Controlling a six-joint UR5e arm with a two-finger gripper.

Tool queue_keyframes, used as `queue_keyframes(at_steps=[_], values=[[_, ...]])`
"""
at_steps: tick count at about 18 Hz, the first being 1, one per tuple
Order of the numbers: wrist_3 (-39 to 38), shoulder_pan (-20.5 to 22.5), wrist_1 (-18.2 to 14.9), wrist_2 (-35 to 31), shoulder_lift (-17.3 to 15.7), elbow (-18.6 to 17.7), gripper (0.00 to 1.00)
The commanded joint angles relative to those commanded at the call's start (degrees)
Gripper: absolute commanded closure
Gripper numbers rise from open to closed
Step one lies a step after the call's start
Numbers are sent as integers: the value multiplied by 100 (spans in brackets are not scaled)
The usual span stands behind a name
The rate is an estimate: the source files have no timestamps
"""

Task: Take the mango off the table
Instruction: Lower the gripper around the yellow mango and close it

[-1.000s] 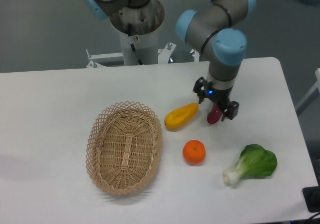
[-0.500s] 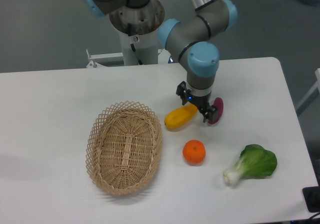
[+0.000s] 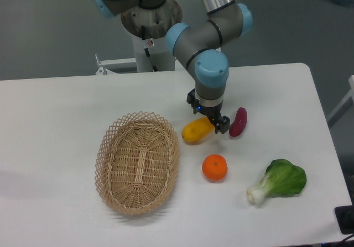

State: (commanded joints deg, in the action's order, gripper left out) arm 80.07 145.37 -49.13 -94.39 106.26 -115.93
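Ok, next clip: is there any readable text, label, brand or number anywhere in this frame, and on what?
None can be read.
Small red-and-white sticker on the robot's white base column: too small and blurred to read.
Yellow-orange elongated mango, woven wicker basket, white table: no markings.

We find no readable text, label or number anywhere. A small red mark sits on the robot base (image 3: 148, 42), but we cannot read it.
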Motion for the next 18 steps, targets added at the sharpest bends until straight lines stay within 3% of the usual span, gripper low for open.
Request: queue_keyframes(at_steps=[4, 5, 7, 8, 15, 18], values=[[-53, -44, 176, -9, 35, -35, 0], [-105, -70, 211, 0, 35, -35, 8], [-132, -70, 229, 0, 35, -26, 39], [-132, -70, 229, 0, 35, -18, 44], [-123, -70, 220, 9, 35, 53, 63], [-97, -70, 220, 9, 18, 105, 65]])
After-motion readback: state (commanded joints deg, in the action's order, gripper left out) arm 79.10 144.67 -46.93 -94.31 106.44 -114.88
